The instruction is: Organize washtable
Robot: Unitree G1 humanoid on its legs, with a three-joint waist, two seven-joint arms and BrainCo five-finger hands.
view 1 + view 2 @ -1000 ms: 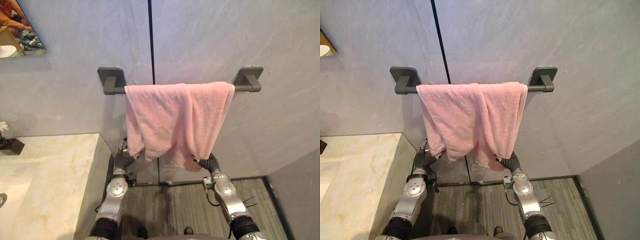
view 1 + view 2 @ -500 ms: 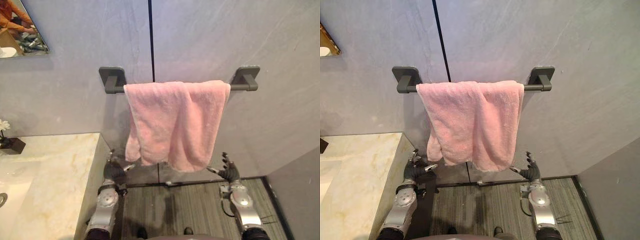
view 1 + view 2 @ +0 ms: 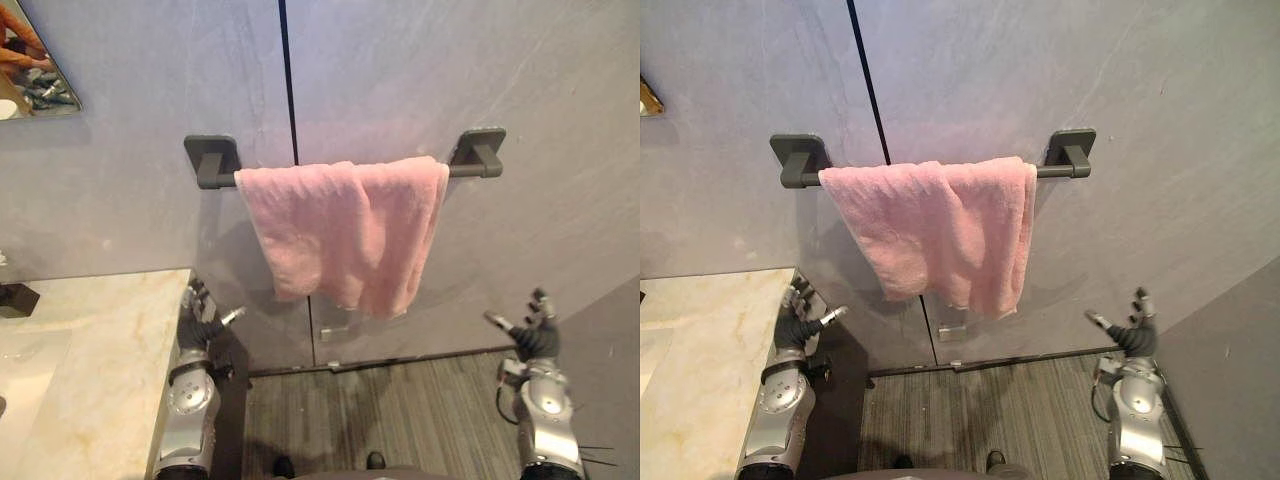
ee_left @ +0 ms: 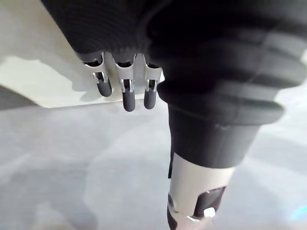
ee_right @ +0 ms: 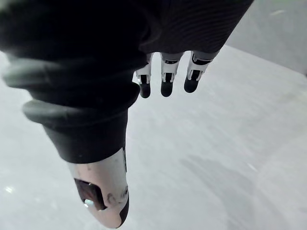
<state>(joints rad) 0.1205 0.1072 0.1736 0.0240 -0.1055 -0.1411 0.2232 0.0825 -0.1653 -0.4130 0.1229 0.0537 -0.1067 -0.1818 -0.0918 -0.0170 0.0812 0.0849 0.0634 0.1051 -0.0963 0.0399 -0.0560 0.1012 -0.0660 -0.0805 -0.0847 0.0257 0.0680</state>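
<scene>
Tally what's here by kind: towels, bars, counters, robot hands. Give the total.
towel: 1
bar: 1
counter: 1
robot hands: 2, left robot hand and right robot hand
Total: 5

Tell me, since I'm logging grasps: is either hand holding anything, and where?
Nothing is held. Left hand and right hand are open, clear of the pink towel on the rail.

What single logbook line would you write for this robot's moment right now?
towel: draped over wall bar | left hand: open, empty, beside counter | right hand: open, empty, apart from towel
</scene>
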